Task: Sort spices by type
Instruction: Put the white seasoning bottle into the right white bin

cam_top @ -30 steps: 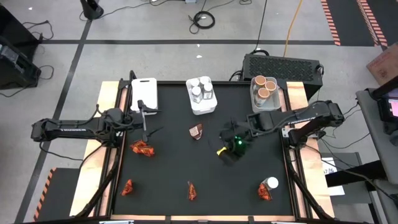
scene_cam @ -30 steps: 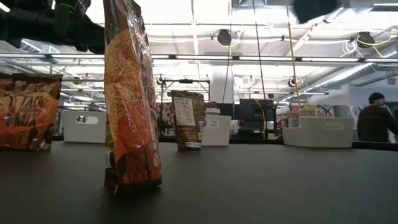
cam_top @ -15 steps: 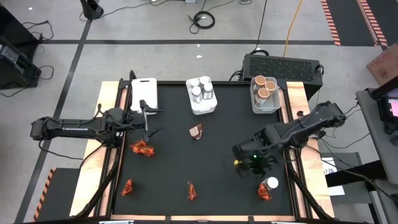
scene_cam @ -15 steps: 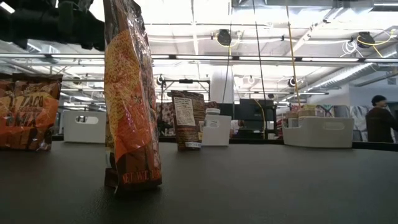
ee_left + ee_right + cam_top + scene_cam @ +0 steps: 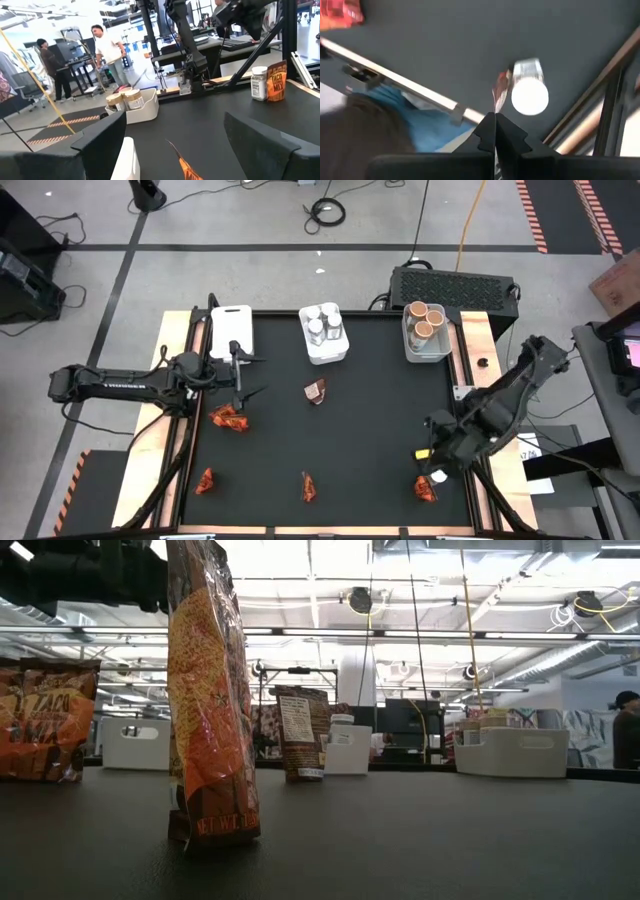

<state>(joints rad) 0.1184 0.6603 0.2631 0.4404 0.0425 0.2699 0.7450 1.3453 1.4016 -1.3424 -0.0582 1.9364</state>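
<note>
The spices lie scattered on the black table. Red-orange sachets sit at the left, along the front and at the front right; a darker sachet stands mid-table. A clear white-lidded jar stands beside the front-right sachet. My right gripper hovers over that pair, shut and empty; its wrist view shows the jar and sachet just past the shut tips. My left gripper hangs open above the left sachet, fingers wide apart.
Three white bins line the back edge: one at the left, a middle one holding jars, and a right one holding tan-topped tubs. Wooden rails flank the table. People stand in the room beyond.
My right arm has swung from the middle of the table to the front right corner, over the jar and sachet. The left arm has stayed where it was.
</note>
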